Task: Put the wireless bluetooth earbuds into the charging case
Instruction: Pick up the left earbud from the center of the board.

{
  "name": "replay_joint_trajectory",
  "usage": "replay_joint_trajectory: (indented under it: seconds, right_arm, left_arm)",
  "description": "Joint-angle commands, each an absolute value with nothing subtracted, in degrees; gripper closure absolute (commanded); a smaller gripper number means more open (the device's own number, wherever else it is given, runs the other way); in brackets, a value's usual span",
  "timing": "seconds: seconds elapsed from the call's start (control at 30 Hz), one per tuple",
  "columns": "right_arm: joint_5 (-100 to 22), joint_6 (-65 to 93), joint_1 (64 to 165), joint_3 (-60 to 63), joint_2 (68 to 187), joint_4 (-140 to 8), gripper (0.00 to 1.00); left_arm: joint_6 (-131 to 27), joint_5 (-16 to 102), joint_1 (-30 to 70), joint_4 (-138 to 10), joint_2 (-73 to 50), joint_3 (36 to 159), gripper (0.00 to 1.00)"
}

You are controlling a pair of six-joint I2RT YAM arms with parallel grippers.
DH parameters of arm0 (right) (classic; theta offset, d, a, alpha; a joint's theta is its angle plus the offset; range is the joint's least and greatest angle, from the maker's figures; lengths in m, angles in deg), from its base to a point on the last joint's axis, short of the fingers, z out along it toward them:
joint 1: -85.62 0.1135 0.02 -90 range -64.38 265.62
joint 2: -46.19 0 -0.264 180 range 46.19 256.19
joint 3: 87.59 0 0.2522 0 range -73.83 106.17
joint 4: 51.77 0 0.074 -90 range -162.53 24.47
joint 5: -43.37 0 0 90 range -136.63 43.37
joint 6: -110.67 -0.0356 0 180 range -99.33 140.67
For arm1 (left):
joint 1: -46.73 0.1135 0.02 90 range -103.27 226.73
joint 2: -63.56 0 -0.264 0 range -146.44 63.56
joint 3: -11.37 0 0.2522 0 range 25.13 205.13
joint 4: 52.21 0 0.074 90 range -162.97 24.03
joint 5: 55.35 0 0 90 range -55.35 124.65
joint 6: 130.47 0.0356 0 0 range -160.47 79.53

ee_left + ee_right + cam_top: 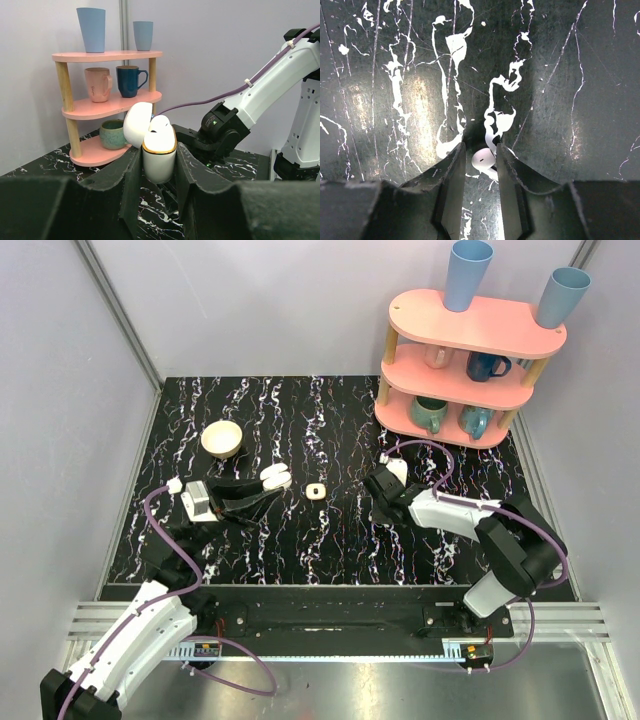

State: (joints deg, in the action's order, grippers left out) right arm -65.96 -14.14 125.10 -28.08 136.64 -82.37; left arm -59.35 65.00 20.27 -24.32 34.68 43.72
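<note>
My left gripper is shut on the white charging case and holds it upright above the table. The case has a gold rim and its lid is flipped open to the left. A rounded white piece shows above the rim. My right gripper points down at the table at centre right. One white earbud lies on the marble between its fingers. It touches the right finger, with a small gap to the left one, so the jaws stand narrowly open around it.
A small white rounded-square piece with a dark centre lies between the two grippers. A cream bowl sits at the back left. A pink three-tier shelf with mugs and blue cups stands at the back right. The right arm is well to the right of the case.
</note>
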Motion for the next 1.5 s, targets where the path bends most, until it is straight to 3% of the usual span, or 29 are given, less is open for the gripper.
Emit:
replay_joint_trajectory:
  seconds: [0.0,0.43,0.83,0.87,1.17,1.23,1.47]
  right_arm:
    - [-63.6,-14.4,125.5,-28.3,139.3,-86.4,0.62]
    - [-63.3,-14.0,125.6,-28.2,138.2,-88.5,0.59]
    - [-63.1,-14.0,125.6,-28.2,138.1,-89.4,0.62]
    - [-63.0,-13.9,125.6,-28.0,138.3,-89.5,0.67]
    - [-63.6,-14.0,125.6,-27.7,138.6,-89.8,0.72]
    - [-64.0,-14.6,125.6,-27.5,137.9,-89.6,0.8]
    - [-63.1,-16.9,125.5,-25.3,126.0,-85.1,0.87]
  left_arm:
    - [-58.9,65.8,20.1,-23.0,35.1,45.0,1.0]
    - [-59.0,65.8,20.1,-22.9,34.9,45.0,1.0]
    - [-59.1,65.9,20.1,-22.9,34.8,45.0,1.0]
    - [-59.1,65.9,20.1,-22.9,34.8,45.0,1.0]
    - [-59.1,65.9,20.1,-22.9,34.9,45.0,1.0]
    - [-59.2,66.0,20.1,-22.9,34.8,45.0,1.0]
    - [-59.3,66.6,20.1,-22.4,33.9,45.3,1.0]
